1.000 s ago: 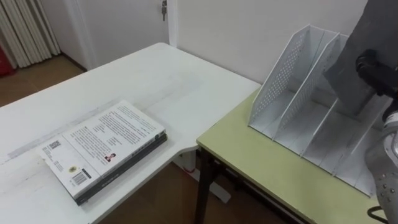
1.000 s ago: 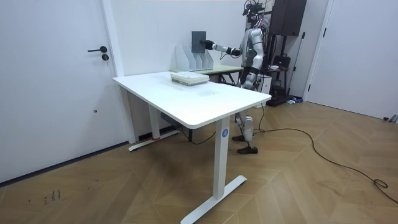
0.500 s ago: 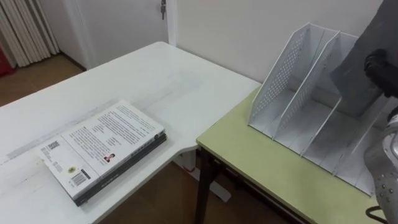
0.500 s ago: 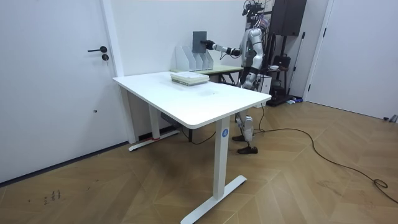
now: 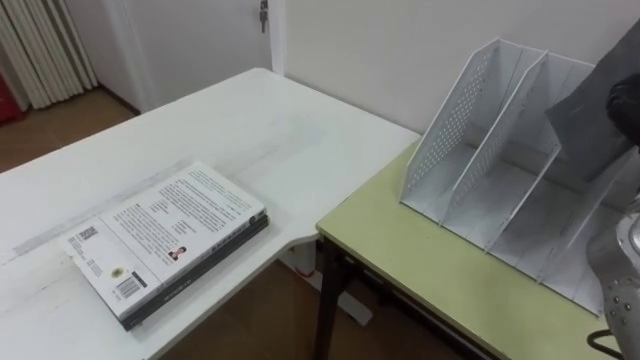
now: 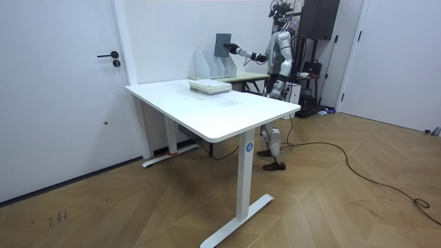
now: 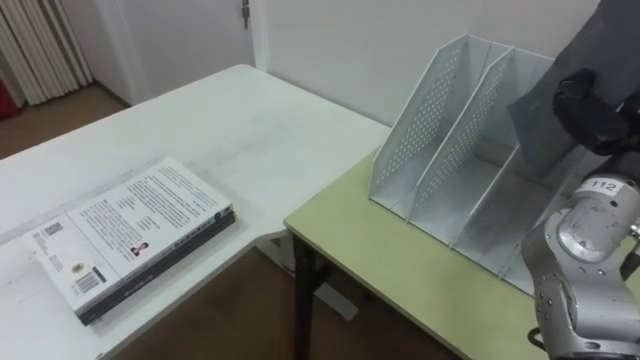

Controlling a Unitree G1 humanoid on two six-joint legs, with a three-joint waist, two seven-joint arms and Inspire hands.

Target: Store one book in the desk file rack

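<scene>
While two books (image 7: 130, 235) are lying stacked on the white tabletop (image 7: 230, 130), the right robot hand (image 7: 590, 112) is grasping one grey book (image 7: 545, 130) above the one rack (image 7: 440, 130).

**Left and right eye views.** Stereo pair on the robot's head, set beside and higher than the file rack (image 5: 500, 150) and looking down at an angle. The rack sits upper right in both views, slightly further left in the right eye.

**Room view.** Standing camera well away from the file rack, roughly level. It faces the rack along the white desk (image 6: 207, 103).

**Shared by all three.** File rack, white desk, and the book stack (image 5: 165, 240) lying near the rack.
</scene>
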